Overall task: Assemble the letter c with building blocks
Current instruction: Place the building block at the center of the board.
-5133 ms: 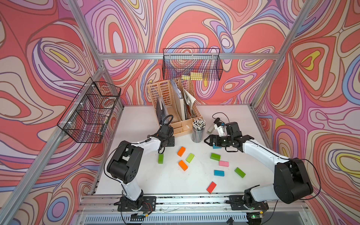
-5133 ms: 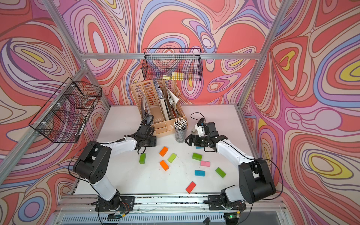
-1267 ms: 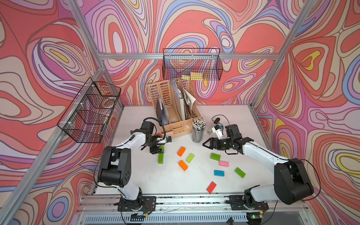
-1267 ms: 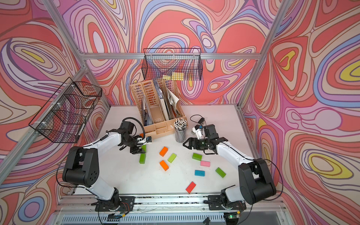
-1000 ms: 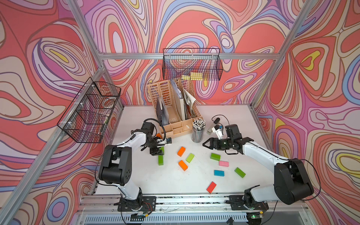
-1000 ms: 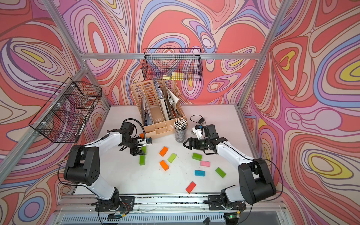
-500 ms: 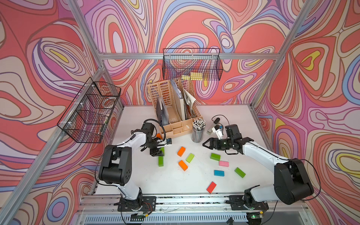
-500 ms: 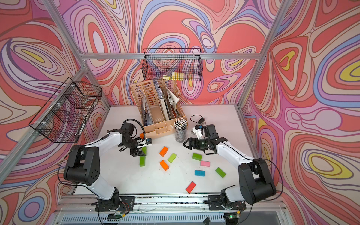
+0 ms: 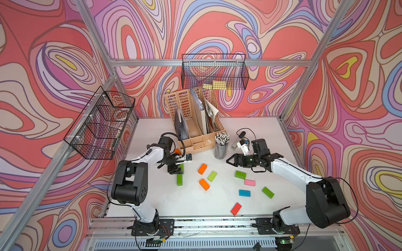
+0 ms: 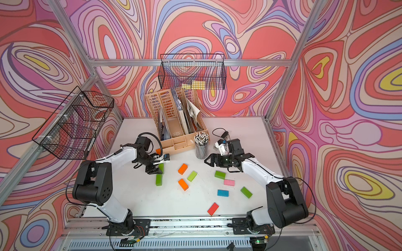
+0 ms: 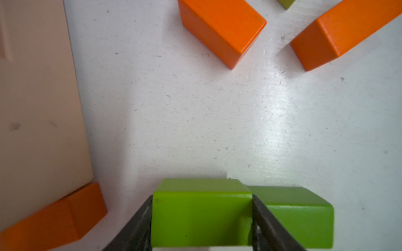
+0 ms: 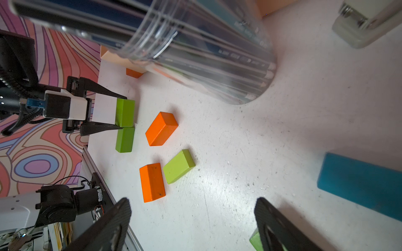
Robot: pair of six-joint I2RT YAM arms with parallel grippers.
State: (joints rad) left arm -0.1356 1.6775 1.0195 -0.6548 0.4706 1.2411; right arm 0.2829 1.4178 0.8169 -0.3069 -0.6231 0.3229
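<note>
My left gripper (image 9: 176, 169) is around a green block (image 11: 201, 213), one finger against each short end. This block (image 9: 181, 167) lies end to end with a second green block (image 9: 179, 180) at the table's left. My right gripper (image 12: 192, 204) is open and empty above bare table, right of the pencil cup. Loose blocks lie between the arms: two orange (image 9: 202, 168) (image 9: 204, 184), light green (image 9: 212, 176), green (image 9: 240, 174), pink (image 9: 249, 182), blue (image 9: 244, 193), green (image 9: 268, 192) and red (image 9: 236, 208). Another orange block (image 9: 177, 151) sits against the organizer.
A beige file organizer (image 9: 195, 123) stands at the back middle, with a clear pencil cup (image 9: 220, 148) at its right front corner. A white stapler (image 9: 237, 145) lies behind my right gripper. Wire baskets hang on the left wall (image 9: 102, 123) and the back wall (image 9: 214, 71).
Since five seconds ago my left gripper has come to the green block at the left with a second green block in its jaws. Over the last second it barely moved. The right jaws narrowed slightly.
</note>
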